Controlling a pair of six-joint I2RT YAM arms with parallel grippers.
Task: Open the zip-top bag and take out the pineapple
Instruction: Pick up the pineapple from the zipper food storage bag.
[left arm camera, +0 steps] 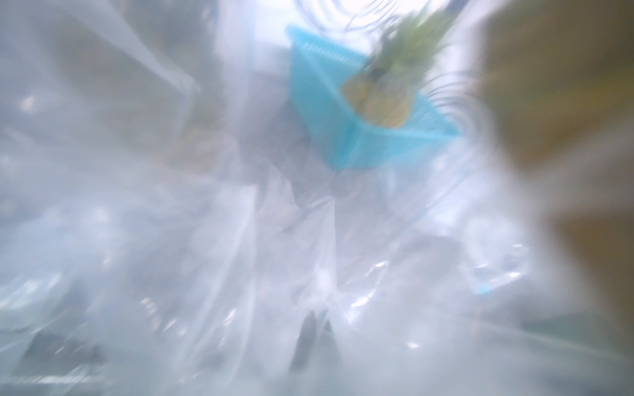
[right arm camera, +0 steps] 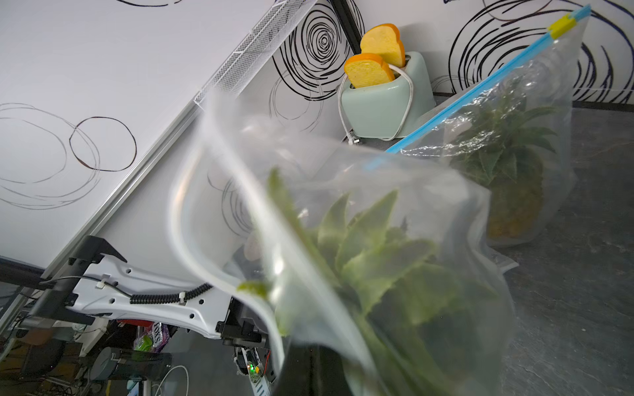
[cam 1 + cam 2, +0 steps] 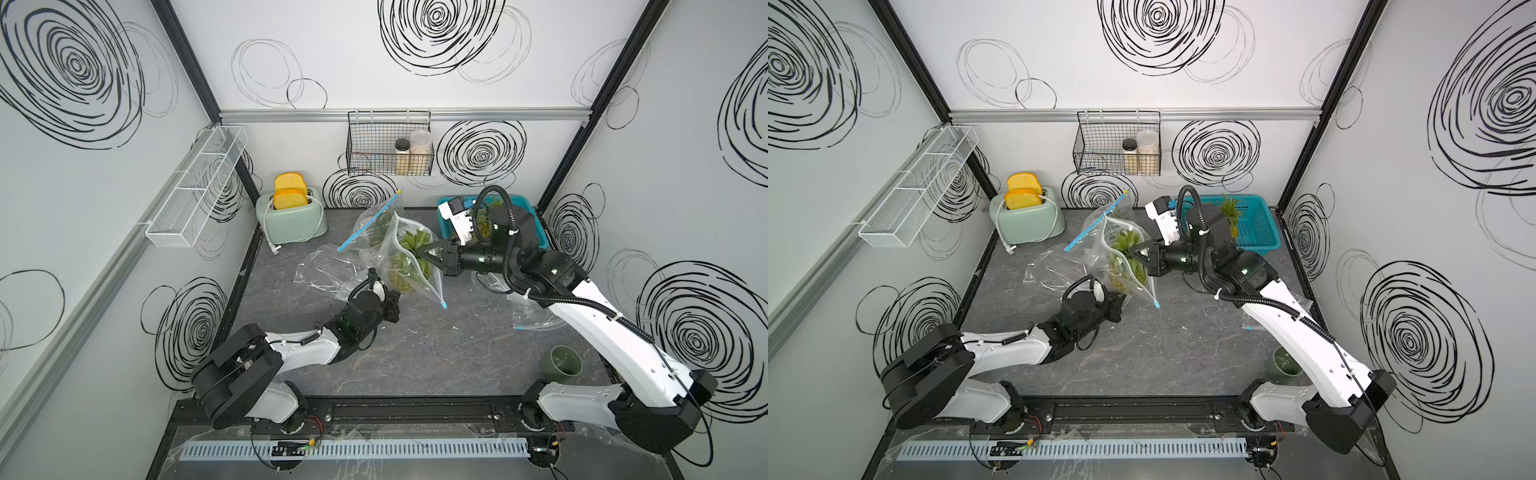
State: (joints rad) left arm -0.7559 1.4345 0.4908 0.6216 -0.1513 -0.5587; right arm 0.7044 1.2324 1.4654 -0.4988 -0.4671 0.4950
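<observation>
While the grey bench [image 3: 436, 353] carries everything, I see the clear bag [image 3: 392, 245] mid-bench with the pineapple [image 3: 405, 270] inside; my right pincer [image 3: 430, 254] is clamped on the pineapple's leaves, my left pincer [image 3: 392, 301] closed tight on the bag's lower plastic.

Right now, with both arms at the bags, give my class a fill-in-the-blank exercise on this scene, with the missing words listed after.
The toaster holds ____ slices of toast.
The black wire basket on the back wall holds two ____.
The right gripper is shut on the leaves of a ____ inside a clear zip-top bag.
The green cup stands near the ____ arm's base.
Missing words: two; jars; pineapple; right.
</observation>
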